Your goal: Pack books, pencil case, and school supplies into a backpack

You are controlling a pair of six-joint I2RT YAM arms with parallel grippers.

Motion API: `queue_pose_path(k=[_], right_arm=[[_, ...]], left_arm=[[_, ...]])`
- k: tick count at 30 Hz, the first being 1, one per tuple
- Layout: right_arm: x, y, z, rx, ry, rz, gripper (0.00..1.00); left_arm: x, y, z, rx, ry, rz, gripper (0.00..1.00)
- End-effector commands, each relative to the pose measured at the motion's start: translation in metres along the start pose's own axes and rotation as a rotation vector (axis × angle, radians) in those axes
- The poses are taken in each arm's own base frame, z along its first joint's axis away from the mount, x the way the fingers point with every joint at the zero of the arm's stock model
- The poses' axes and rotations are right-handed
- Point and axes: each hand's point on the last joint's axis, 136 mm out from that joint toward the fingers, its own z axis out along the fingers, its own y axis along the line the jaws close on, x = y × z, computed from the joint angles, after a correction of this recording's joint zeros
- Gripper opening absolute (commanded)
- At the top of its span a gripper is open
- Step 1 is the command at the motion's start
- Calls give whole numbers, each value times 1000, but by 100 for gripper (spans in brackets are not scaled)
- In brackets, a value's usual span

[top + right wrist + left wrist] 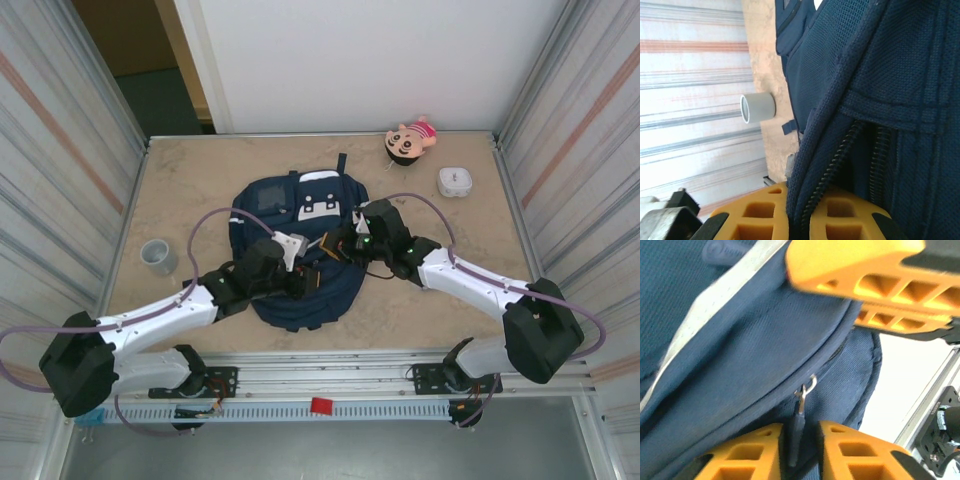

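Note:
The navy backpack (290,305) lies flat in the middle of the table, with both grippers at its near half. My left gripper (308,280) (800,431) is closing on the dark zipper pull (795,440), which hangs from a metal ring on the closed zipper line. My right gripper (345,245) (797,200) is shut on the backpack's fabric edge (812,165) beside the zipper teeth. Its orange fingers (865,265) show at the top of the left wrist view, over the backpack (740,355). The books, pencil case and school supplies are out of view.
A grey cup (157,256) (758,107) stands left of the backpack. A pink plush doll (412,139) and a white rounded box (455,182) sit at the back right. Striped cloth curtains close both sides. A small pale bit (789,166) peeks out at the backpack's edge.

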Motion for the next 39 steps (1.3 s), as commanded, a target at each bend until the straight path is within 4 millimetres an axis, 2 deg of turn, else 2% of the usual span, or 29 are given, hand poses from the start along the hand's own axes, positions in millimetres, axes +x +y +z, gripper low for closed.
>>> queue_pose_path(k=[1,5,11,17,20,21,25,27,30,34,35,39], right_arm=[[15,41,-6,-120,60,-58,0],[15,38,-9,-117,52,-57,0],[-3,27,-23,-91,20,-55,0],[-34,15,-47,-74,-17,-64,0],[-39,12,-50,-72,3,-51,0],[-39,14,-50,-77,2,-51,2],[-29,20,-39,-93,0,-43,32],[-20,24,-30,-104,-1,3,43],[-6,31,-14,-118,-7,27,47],[6,30,7,-97,-14,42,47],[8,30,11,-84,-11,39,44],[5,17,15,-17,-20,29,18]], left_arm=[[-40,-10,-9,-8,-145,50,13],[-38,-4,-12,-40,-140,66,0],[-17,19,-23,-139,-87,55,0],[12,47,-47,-229,-71,42,0],[17,49,-56,-222,-92,58,0],[16,46,-57,-199,-110,70,0],[0,20,-59,-74,-185,127,0],[-8,9,-57,-31,-202,149,0],[-17,-6,-52,28,-201,180,0],[-24,-21,-47,85,-194,213,0],[-25,-21,-46,85,-192,217,0],[-25,-18,-50,63,-199,218,0]])
